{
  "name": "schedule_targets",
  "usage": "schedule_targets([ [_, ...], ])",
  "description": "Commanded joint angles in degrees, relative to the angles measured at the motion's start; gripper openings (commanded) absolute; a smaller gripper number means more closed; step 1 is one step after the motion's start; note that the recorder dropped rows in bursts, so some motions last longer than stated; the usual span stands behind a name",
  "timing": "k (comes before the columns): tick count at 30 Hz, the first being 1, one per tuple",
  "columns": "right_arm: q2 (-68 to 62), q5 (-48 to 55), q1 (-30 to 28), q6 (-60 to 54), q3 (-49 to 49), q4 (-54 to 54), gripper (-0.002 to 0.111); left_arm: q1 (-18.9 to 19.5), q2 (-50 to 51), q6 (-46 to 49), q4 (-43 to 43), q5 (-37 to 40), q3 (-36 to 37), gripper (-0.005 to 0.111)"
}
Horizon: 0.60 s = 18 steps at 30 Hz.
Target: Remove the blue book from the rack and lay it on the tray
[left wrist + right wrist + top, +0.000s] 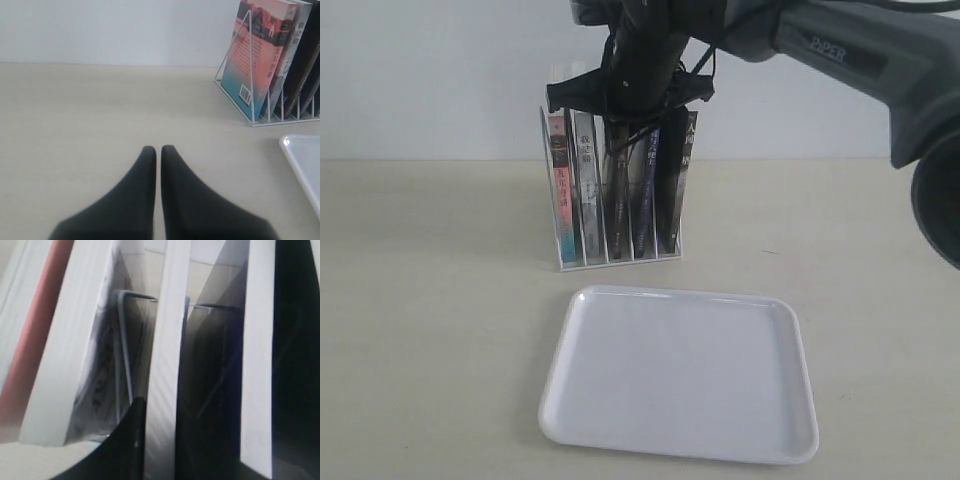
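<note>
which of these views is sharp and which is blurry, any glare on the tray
Exterior view: even light, the rack and the tray sharp, no harsh glare, the right arm soft up close. Left wrist view: the left gripper slightly blurred, a small highlight on the tray's corner. Right wrist view: too close, the books out of focus, gaps between them dark.

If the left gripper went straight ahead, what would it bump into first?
Nothing nearby, it seems: the left gripper points across bare table toward the white wall, likely first. The rack and tray sit aside.
</note>
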<state>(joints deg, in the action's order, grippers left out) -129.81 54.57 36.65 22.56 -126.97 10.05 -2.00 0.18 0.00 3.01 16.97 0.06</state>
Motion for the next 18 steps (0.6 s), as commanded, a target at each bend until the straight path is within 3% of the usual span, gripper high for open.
schedule_targets([
  [1,0.5,1.1,-0.1,0.0,-3.3,0.3,0.000,0.1,-0.2,0.0,0.2,-0.2,-0.1,0.004],
  [7,0.5,10.7,-0.1,-3.0,-15.1,0.9,0.000,0.1,-0.2,0.0,0.2,-0.2,-0.1,0.004],
  [18,0.4,10.8,-0.1,-3.1,-16.1,0.9,0.000,0.1,-0.2,0.0,0.2,-0.2,-0.1,0.004],
])
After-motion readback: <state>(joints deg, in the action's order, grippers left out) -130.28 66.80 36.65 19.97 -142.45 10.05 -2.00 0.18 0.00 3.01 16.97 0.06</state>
